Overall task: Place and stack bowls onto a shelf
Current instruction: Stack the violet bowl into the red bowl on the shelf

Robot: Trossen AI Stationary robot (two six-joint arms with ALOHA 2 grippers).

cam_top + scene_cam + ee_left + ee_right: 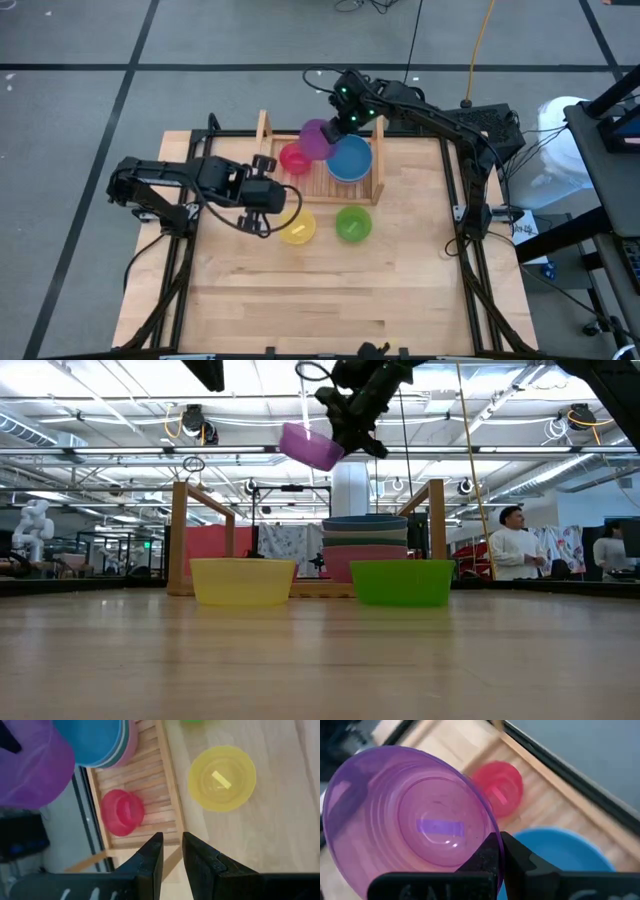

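My right gripper [345, 118] is shut on a purple bowl [317, 139] and holds it in the air over the far side of the light-wood shelf [330, 186]. On the shelf's slats a red bowl [295, 158] rests at the left. At the right stands a stack with a blue bowl [350, 158] on top, over teal and pink ones [365, 547]. A yellow bowl [297, 228] and a light green bowl [353, 223] sit on the table in front of the shelf. My left gripper [172, 845] hovers open with a narrow gap, left of the yellow bowl and holding nothing. My right gripper pinches the purple bowl's rim [487, 827] at one spot, one finger inside the bowl and one outside. The fingers come slanting down from the table's far right. The bowl is lifted clear and tilted [312, 448], well above the shelf and the stack.
The shelf's two upright side boards [180, 535] [436, 520] stand on either side of the bowls. Bare tabletop [330, 300] stretches toward the near edge. People [512, 545] stand in the room far beyond the table.
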